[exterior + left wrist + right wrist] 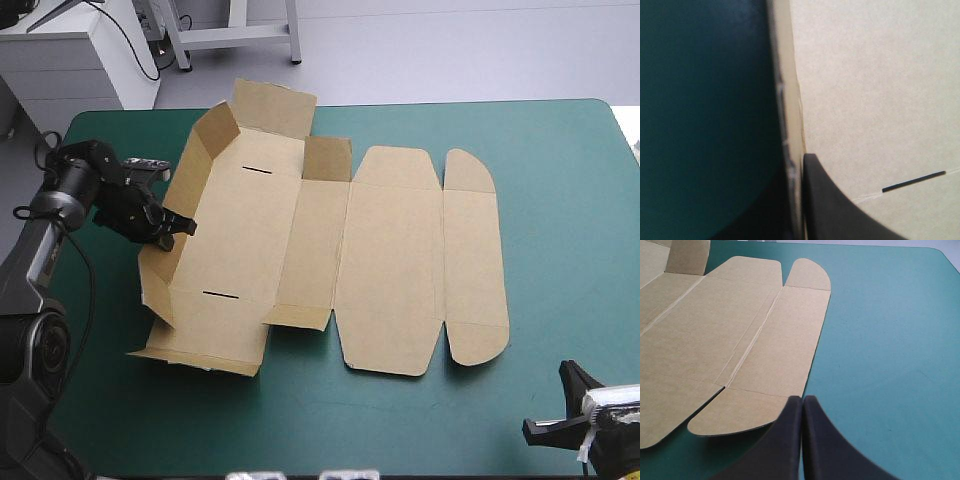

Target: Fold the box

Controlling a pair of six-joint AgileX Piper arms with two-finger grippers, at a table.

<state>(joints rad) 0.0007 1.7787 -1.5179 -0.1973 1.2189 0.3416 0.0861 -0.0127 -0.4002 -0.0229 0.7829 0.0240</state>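
Left gripper (165, 228): fingers pinched all but together on the raised left wall (185, 215) of the box (330, 250), with the board edge sandwiched between them. Box: centre-left on the teal-green cover (560, 200). Its left wall and far-left flaps stand up and the remaining panels lie flat. Right gripper (802, 402): fingers pressed together, holding nothing, over bare cover just beside the box's near right rounded flap (740, 415).
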